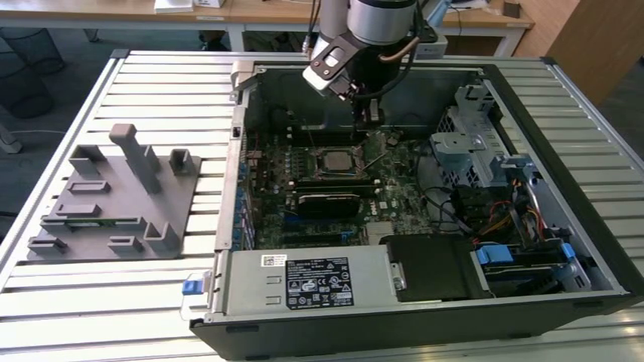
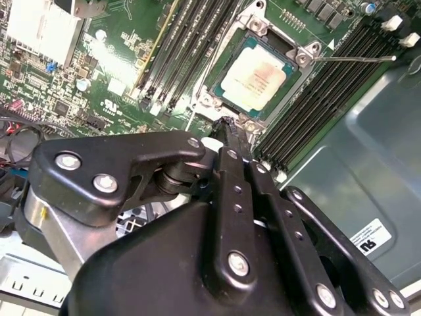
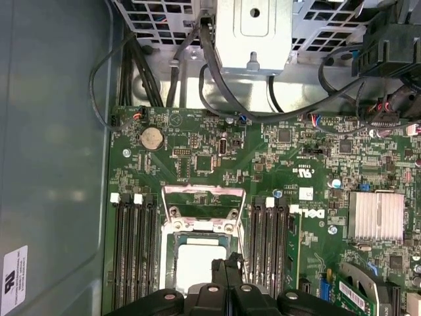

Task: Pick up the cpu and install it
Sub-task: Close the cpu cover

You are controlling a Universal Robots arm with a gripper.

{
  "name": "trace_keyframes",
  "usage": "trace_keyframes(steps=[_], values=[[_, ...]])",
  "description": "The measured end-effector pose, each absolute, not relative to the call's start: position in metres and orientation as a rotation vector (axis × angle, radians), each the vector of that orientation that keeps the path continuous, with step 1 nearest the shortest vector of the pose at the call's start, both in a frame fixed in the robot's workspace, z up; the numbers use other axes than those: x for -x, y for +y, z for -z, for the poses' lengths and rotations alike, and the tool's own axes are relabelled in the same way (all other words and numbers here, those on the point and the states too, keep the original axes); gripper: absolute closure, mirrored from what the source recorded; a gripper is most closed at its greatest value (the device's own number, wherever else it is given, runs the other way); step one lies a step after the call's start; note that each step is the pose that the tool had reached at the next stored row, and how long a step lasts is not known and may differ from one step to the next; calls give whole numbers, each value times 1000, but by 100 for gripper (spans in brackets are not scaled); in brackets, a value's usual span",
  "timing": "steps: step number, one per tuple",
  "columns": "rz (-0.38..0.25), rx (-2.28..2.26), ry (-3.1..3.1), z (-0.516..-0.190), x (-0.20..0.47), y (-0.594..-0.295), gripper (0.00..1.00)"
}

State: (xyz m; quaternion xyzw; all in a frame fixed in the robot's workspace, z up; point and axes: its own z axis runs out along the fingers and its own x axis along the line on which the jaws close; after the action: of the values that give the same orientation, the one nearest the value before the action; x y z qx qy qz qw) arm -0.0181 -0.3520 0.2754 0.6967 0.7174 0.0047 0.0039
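**Slatted desk in a carpeted workroom**

A pale metal desk (image 1: 121, 302) of long slats stands on a dark grey-blue floor (image 1: 71, 56). Behind it are light wooden tables (image 1: 271, 11), with a black wire bin (image 1: 26, 45) at the exterior view's left and a brown wooden panel (image 1: 593, 38) at its right.

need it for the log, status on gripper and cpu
Gripper shut, empty, just above the socket. Cpu lying flat in the socket. Nothing between them.

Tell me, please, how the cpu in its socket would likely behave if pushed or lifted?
The cpu looks like a thin rigid plate, so it is probably stiff and light. Lying flat inside the socket frame, it would likely resist a sideways push. Its smooth metal top may be slippery for the gripper.
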Motion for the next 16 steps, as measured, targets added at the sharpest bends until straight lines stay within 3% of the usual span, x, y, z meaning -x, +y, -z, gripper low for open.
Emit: trace_keyframes(steps=[16], values=[[-15, -2183, 2248, -275, 9, -352, 89]])
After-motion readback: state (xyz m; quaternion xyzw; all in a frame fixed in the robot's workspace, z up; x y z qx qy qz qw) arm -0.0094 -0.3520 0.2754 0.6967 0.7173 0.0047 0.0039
